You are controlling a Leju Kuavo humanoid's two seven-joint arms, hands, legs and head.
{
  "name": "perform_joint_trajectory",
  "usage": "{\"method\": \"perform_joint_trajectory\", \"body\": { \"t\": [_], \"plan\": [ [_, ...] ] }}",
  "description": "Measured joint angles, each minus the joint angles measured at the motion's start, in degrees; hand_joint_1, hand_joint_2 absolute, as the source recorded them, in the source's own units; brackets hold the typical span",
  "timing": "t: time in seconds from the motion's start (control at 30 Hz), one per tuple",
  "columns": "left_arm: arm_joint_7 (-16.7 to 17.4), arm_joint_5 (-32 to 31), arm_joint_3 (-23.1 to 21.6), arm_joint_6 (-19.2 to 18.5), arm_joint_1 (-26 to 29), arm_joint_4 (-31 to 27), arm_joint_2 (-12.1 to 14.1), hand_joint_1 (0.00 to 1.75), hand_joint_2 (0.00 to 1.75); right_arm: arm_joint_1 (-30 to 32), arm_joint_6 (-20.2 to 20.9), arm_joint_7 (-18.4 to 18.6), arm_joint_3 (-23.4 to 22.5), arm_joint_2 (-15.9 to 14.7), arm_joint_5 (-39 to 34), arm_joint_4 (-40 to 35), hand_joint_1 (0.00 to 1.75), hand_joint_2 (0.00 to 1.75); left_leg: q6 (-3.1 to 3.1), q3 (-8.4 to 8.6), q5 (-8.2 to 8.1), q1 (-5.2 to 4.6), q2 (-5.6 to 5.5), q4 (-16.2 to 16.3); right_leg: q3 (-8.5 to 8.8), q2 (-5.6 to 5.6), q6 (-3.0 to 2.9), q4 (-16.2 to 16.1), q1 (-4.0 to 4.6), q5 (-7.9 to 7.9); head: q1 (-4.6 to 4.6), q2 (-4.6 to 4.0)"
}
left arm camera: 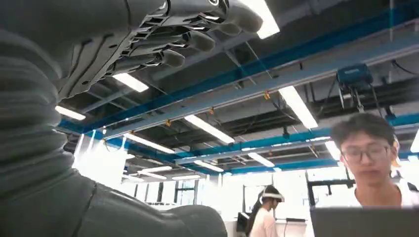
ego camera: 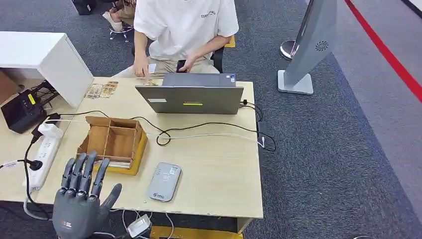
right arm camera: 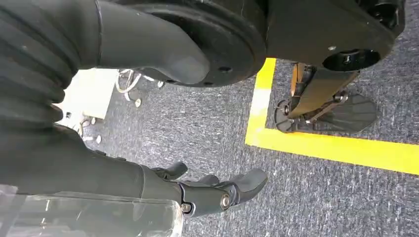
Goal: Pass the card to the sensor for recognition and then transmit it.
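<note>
My left robot hand (ego camera: 82, 199) hovers at the near edge of the worktop (ego camera: 214, 169), fingers spread wide, holding nothing. Card isn't clearly visible; prob. in the divided wooden box (ego camera: 113, 142), just ahead of that robot hand, slightly to its right. Sensor (ego camera: 164, 181), the grey pad, lies right of it, long axis running away from me. Right robot hand (right arm camera: 217, 190) hangs over the floor, fingers loose, empty, so left is nearer.
</note>
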Motion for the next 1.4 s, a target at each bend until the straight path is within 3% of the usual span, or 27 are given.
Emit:
{"method": "perform_joint_trajectory", "body": {
  "t": [0.23, 0.3, 0.47, 0.63, 0.83, 1.13, 1.4],
  "plan": [
    [-0.7, 0.0, 0.0, 0.1, 1.6, 0.0, 1.8, 0.0, 1.75, 0.0, 0.0, 0.0, 0.0, -0.1, 0.2, 0.0, 0.0, 1.75, 0.0, 0.01, 0.0, 0.0, -0.08, 0.0, 0.07, -0.06, 0.02, 0.0, 0.0, 0.02, 0.02, 0.0],
    [-2.4, 0.0, 1.0, 0.1, 2.2, 0.0, 2.4, 0.0, 1.75, 0.0, 0.0, 0.0, 0.0, -0.2, 1.0, 0.0, 0.0, 1.75, 0.0, 0.02, 0.0, 0.0, -0.07, 0.0, 0.09, -0.06, 0.01, 0.0, 0.0, 0.02, 0.02, 0.0],
    [-6.7, 0.0, 9.2, 0.1, 5.4, 0.6, 4.8, 0.0, 1.75, 0.0, 0.0, 0.0, 0.0, -0.7, 3.4, 0.0, 0.0, 1.75, 0.0, 0.05, 0.0, 0.03, -0.07, 0.0, 0.07, -0.05, -0.05, 0.0, 0.03, -0.02, 0.02, 0.0],
    [-8.1, 0.0, 15.8, 0.1, 7.3, 1.4, 5.9, 0.0, 1.75, 0.0, 0.0, 0.0, 0.1, -1.0, 4.0, 0.0, 0.0, 1.75, 0.0, 0.03, 0.0, 0.04, -0.09, 0.0, 0.08, -0.08, -0.05, 0.0, 0.03, -0.03, 0.02, 0.0],
    [-8.1, 0.0, 21.2, 0.1, 7.4, 5.4, 5.6, 0.0, 1.75, 0.0, 0.0, -0.1, 0.1, -1.1, 4.1, 0.0, 0.0, 1.75, 0.0, 0.03, 0.0, 0.03, -0.1, 0.0, 0.1, -0.1, -0.04, 0.0, 0.03, -0.03, 0.0, 0.0],
    [-9.7, 0.0, 30.7, 0.1, 5.5, 18.0, 4.6, 0.0, 1.75, 0.0, 0.0, 0.4, 0.1, -1.2, 5.0, 0.0, 0.0, 1.75, -0.01, 0.04, 0.01, 0.06, -0.1, 0.0, 0.08, -0.09, -0.05, 0.1, 0.04, -0.03, 0.0, 0.0],
    [-11.8, 0.0, 34.1, 0.1, 4.7, 21.7, 3.3, 0.0, 1.75, -0.1, 0.0, 0.4, 0.1, -1.2, 5.3, 0.0, 0.0, 1.75, -0.01, 0.02, 0.0, 0.05, -0.12, 0.0, 0.08, -0.11, -0.05, 0.0, 0.04, -0.03, 0.02, 0.0]
  ]
}}
